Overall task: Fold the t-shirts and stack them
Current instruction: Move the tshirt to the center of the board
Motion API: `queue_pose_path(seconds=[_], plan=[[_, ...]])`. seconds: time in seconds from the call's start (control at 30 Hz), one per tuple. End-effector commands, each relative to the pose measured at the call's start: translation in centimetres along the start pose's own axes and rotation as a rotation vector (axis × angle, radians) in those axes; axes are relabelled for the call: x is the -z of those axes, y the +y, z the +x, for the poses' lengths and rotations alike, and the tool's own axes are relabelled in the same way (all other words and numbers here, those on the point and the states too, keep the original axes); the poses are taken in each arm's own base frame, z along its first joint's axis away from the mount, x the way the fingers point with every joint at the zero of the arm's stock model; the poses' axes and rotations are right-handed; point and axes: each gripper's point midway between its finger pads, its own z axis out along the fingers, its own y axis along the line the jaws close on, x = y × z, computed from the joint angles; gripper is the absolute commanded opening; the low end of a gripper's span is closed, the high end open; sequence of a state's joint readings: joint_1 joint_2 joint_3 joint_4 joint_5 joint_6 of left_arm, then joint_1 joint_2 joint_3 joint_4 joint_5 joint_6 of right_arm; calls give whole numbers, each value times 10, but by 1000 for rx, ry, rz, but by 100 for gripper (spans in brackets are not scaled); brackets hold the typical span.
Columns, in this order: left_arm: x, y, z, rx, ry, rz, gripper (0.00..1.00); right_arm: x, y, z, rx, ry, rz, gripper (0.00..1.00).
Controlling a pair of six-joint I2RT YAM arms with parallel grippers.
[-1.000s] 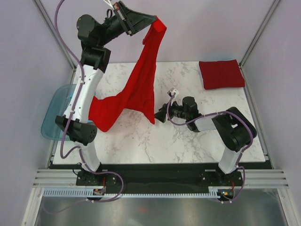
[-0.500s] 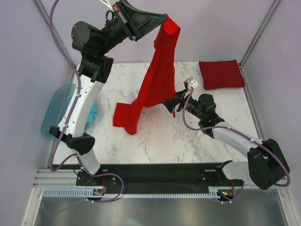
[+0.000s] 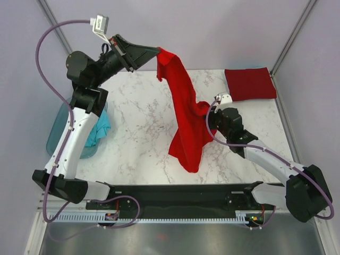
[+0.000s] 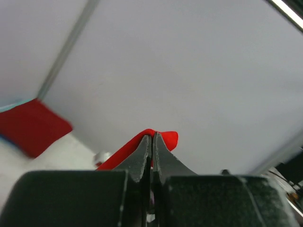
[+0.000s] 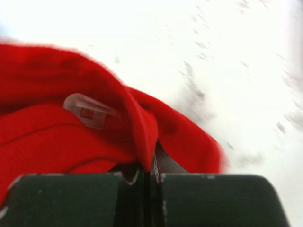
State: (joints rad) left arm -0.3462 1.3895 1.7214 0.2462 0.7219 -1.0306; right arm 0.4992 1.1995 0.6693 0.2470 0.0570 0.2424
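Note:
The bright red t-shirt (image 3: pixel 183 119) hangs unfolded above the table, stretched between both grippers. My left gripper (image 3: pixel 158 54) is raised at the back and shut on the shirt's top edge; red cloth (image 4: pixel 166 138) pokes past its tips (image 4: pixel 151 136). My right gripper (image 3: pixel 209 126) sits lower, right of centre, shut on a fold of the red shirt (image 5: pixel 57 142) near its neck label (image 5: pixel 87 111). The shirt's lower end dangles near the table's front. A darker crimson t-shirt (image 3: pixel 249 83) lies folded square at the back right corner. The teal-blue t-shirt (image 3: pixel 99 130) is crumpled in the tub.
A translucent blue plastic tub (image 3: pixel 56 139) hangs off the table's left edge beneath the left arm. The white marble tabletop (image 3: pixel 138 117) shows bare left of the hanging shirt. Frame posts stand at both back corners.
The right gripper went from open to shut on the red shirt. The left gripper swung its held edge leftward, and the shirt's loose lower end shifted right and toward the front.

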Motion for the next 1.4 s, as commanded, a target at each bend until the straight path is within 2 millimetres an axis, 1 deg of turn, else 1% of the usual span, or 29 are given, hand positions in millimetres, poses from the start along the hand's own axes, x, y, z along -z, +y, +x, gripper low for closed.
queue_pose_path(seconds=[0.0,0.03,0.07,0.1,0.13,0.2,0.23,0.27,0.3,0.33,0.37,0.4,0.43,0.47,0.5,0.53,0.57,0.6,0.63,0.67,0.7,0.8,0.83,0.87,0.9,1.0,1.1,1.23,1.37], plan=[[45,81,13,-29,5,-194,2,22,-48,-8,-16,73,300,0],[67,121,22,12,11,-286,2,24,-46,-8,-20,91,295,0],[77,140,27,36,19,-323,2,24,-39,-7,-20,119,263,5],[88,165,33,61,43,-359,2,26,-33,-13,-24,140,240,9],[95,183,45,94,70,-380,2,23,-29,-10,-23,170,221,11],[99,201,62,150,127,-381,2,23,-18,-4,-21,251,172,13],[104,209,82,213,199,-356,2,20,-17,10,-20,310,165,13],[109,213,95,275,227,-362,2,24,-16,24,-22,374,156,13],[120,220,116,338,261,-377,2,24,-11,38,-34,425,124,13],[126,217,124,325,270,-383,2,26,-7,47,-41,455,104,11],[134,219,133,327,278,-408,2,29,-7,57,-47,481,97,11],[150,232,151,387,291,-519,2,34,-3,73,-57,525,68,12],[159,232,159,385,315,-578,2,38,-2,78,-64,539,59,14],[169,237,167,332,346,-619,2,41,-1,83,-70,552,50,16],[187,244,183,375,379,-717,2,46,0,90,-82,576,44,18],[197,246,187,360,397,-777,2,50,6,91,-93,584,12,25],[207,249,187,283,422,-822,2,53,9,94,-102,596,-5,31],[227,254,192,238,436,-918,2,57,14,92,-116,598,-27,40],[236,260,197,243,439,-966,2,58,15,91,-120,599,-29,42],[243,261,197,203,446,-994,2,62,14,90,-120,608,-19,43],[256,268,204,191,457,-1048,2,64,12,89,-118,608,-3,43],[276,276,217,169,504,-1103,2,65,-6,78,-80,582,97,41],[280,278,220,166,512,-1115,2,65,-7,76,-68,579,105,38],[282,279,222,164,520,-1119,2,63,-16,73,-47,556,147,37],[283,279,225,170,526,-1118,2,61,-16,72,-38,551,143,36],[276,274,223,170,526,-1077,2,57,-12,74,-33,548,115,36],[275,274,220,152,523,-1077,2,58,-6,71,-55,531,93,45],[272,271,222,166,531,-1047,2,59,-4,59,-79,485,97,47],[270,269,223,174,533,-1035,2,54,-5,41,-90,438,116,46]])
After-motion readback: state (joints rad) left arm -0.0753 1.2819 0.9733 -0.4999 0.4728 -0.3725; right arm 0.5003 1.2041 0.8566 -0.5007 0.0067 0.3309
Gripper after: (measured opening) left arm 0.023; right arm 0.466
